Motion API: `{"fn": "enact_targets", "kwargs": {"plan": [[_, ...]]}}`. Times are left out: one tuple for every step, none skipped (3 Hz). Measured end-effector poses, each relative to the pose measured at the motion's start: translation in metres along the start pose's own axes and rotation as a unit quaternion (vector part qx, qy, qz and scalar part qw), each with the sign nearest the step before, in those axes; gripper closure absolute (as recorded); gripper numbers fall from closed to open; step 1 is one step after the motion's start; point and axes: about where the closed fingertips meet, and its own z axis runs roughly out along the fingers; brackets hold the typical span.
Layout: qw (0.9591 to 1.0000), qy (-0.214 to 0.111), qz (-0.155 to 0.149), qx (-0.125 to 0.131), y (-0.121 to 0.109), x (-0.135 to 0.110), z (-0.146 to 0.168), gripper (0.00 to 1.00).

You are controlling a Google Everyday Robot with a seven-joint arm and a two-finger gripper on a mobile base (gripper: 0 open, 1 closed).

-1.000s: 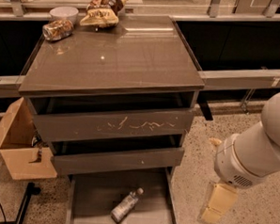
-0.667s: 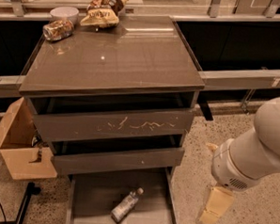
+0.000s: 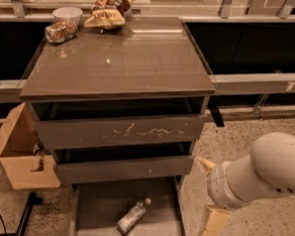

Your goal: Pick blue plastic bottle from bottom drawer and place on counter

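Bottle [image 3: 132, 216] is laid flat in the opened bottom drawer [image 3: 98, 207] for reach, the gripper [image 3: 202, 200] held alongside with jaws spread, empty.

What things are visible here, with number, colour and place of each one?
blue plastic bottle: one, pale clear, lying in the open bottom drawer
counter: one, glossy grey-brown, topping the drawers
upper drawers: two, grey-brown, above the bottom drawer
can: one, shiny, counter's back left
snack bag: one, brown-yellow, counter's back
bowl: one, white, behind the can
cardboard box: one, brown, left of the upper drawers
gripper: one, tan, open, low right of the bottom drawer
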Motion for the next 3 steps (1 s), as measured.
{"fn": "enact_targets", "kwargs": {"plan": [[0.9976,-0.018,-0.063,0.022,-0.002,-0.005,0.030,0.00],[0.9893,0.001,-0.142,0.033,-0.001,-0.017,0.061,0.00],[0.9892,0.002,-0.143,0.033,-0.002,-0.017,0.061,0.00]]}}
